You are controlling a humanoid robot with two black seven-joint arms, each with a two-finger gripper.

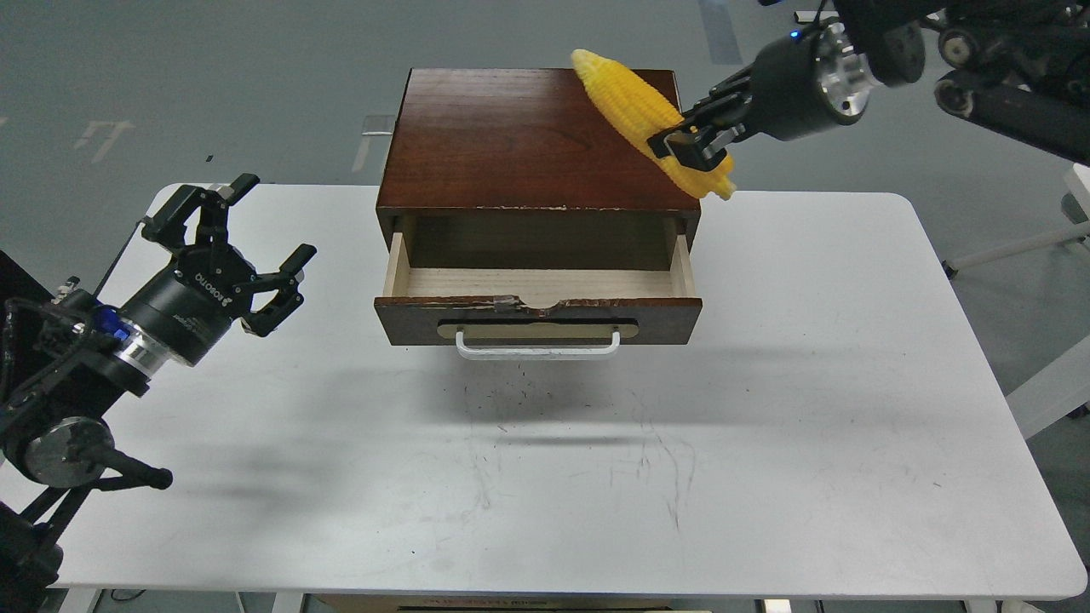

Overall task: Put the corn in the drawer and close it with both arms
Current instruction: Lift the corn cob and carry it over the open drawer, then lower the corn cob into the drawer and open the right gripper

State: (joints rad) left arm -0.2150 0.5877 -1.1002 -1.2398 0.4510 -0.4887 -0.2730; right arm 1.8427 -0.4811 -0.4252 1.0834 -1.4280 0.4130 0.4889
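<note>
The right gripper [694, 145] is clamped on the corn [634, 106], gripping it near its lower end, with the long tapered part sticking up toward eleven o'clock. It hangs above the back right corner of the dark wooden cabinet [519, 140], not yet over the open drawer [538, 300], which is pulled out toward me at about six o'clock from the cob, its pale floor bare. The left gripper [247, 255] waits at nine o'clock of the drawer, fingers spread wide, holding nothing. The grip sits far off the cob's middle, so I'd worry it pivots or slips on the way down. The drawer opening also looks shallow front to back, and a cob dropped at this slant could catch on the chipped front edge or the cabinet lip.
</note>
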